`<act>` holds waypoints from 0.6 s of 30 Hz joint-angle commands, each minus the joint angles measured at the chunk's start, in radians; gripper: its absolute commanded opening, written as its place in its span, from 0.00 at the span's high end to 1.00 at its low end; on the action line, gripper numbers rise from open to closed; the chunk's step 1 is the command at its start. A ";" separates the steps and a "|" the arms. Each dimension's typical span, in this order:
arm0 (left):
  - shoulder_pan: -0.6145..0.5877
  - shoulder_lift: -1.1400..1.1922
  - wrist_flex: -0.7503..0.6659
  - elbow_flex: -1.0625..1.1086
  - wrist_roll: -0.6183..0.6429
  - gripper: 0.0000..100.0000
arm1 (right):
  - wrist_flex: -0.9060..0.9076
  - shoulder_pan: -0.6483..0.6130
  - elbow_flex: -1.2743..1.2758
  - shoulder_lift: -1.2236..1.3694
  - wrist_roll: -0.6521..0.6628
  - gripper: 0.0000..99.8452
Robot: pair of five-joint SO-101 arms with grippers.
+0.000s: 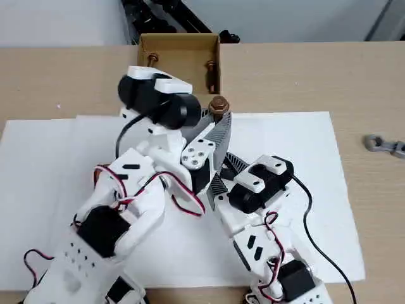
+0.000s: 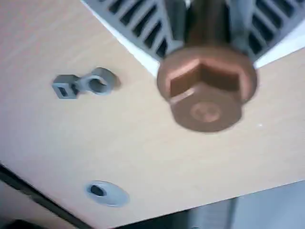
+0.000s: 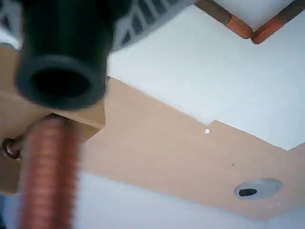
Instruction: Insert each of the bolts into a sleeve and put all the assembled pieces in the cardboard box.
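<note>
The left gripper's (image 2: 208,21) jaws clamp the copper hex-headed bolt (image 2: 207,90) near-upright, head uppermost, just before the open cardboard box (image 1: 180,44), while the right gripper's (image 3: 71,19) jaws clasp the black tubular sleeve (image 3: 59,102) beside the bolt's threaded shank.

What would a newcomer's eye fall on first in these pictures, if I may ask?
Most striking is the copper bolt, held off the table in the left gripper. The black sleeve sits in the right gripper close beside it. Behind them, the cardboard box at the table's far side holds two bare copper bolts.
</note>
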 commanded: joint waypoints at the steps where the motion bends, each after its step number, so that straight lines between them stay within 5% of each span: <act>1: -0.003 0.000 -0.041 0.008 -0.008 0.99 | -0.015 -0.007 -0.014 -0.015 -0.011 1.00; 18: -0.005 -0.003 -0.009 0.073 -0.068 0.99 | -0.015 -0.007 -0.012 -0.008 -0.011 1.00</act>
